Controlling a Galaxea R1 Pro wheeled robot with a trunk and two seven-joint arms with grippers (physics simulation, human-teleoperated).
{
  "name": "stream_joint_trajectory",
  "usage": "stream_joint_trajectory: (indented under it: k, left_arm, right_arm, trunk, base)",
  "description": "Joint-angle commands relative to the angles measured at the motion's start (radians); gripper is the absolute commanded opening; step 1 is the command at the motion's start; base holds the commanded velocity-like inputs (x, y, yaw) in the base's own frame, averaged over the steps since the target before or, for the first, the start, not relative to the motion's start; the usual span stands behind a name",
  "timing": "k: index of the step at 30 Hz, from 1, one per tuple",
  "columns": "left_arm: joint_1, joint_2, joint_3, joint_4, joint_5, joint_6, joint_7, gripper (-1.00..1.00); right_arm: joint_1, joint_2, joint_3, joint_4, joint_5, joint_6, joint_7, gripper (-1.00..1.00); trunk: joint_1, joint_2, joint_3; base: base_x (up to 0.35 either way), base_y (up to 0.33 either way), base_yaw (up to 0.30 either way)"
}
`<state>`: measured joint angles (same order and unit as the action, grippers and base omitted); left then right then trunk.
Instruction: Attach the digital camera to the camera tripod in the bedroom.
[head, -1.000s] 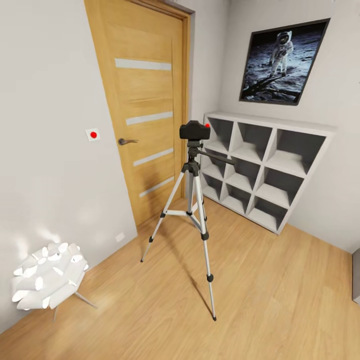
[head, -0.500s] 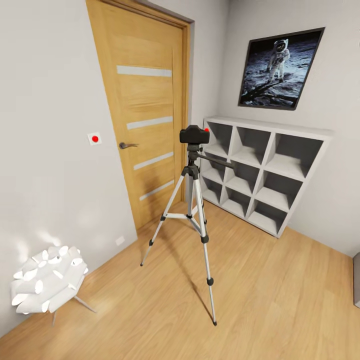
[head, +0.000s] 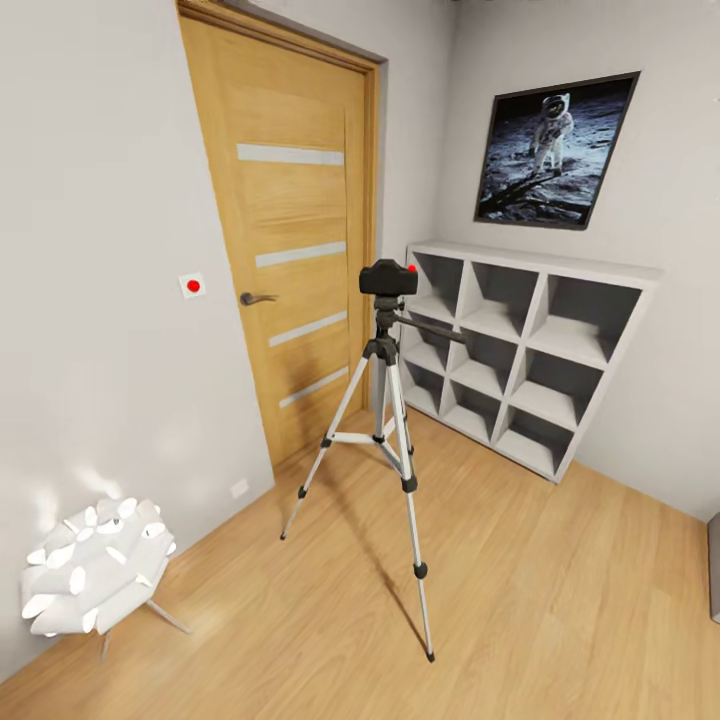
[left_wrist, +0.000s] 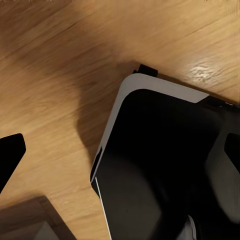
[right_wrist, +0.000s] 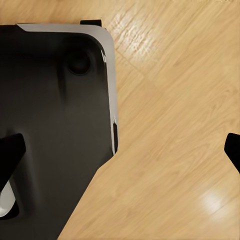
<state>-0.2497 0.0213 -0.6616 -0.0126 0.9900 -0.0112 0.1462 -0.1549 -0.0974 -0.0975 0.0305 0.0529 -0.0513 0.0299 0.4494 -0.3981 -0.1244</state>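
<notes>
Black base (right_wrist: 55, 125) (white-edged), black claw fingertips (right_wrist: 10, 155).

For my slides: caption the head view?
Digital camera sits atop the camera tripod, between wooden door and white cube shelf.

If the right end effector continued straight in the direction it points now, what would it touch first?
Most likely the wood floor: between the fingertips of the right end effector, the line meets bare planks just beside the robot's dark base. Depth is unclear, so the base's edge may come first.

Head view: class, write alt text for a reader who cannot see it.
A black camera sits atop a silver tripod on a wood floor. Behind it stand a wooden door, a white cube shelf and an astronaut picture; a white lamp sits lower left.
</notes>
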Motion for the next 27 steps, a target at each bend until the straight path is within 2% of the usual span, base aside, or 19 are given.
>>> stream_joint_trajectory:
  k: [1, 27]
  left_arm:
    - [0.000, 0.000, -0.008, -0.001, 0.008, -0.001, 0.004, 1.00]
    - [0.000, 0.000, -0.010, -0.002, 0.006, -0.001, 0.004, 1.00]
  right_arm:
    - [-0.002, 0.000, -0.008, 0.003, 0.005, -0.005, 0.003, 1.00]
    - [-0.002, 0.002, -0.003, 0.002, 0.009, -0.006, 0.004, 1.00]
  trunk:
    - [0.001, -0.002, 0.000]
    - [0.001, -0.002, 0.042]
  base:
    - [0.000, 0.000, 0.000]
    - [0.000, 0.000, 0.000]
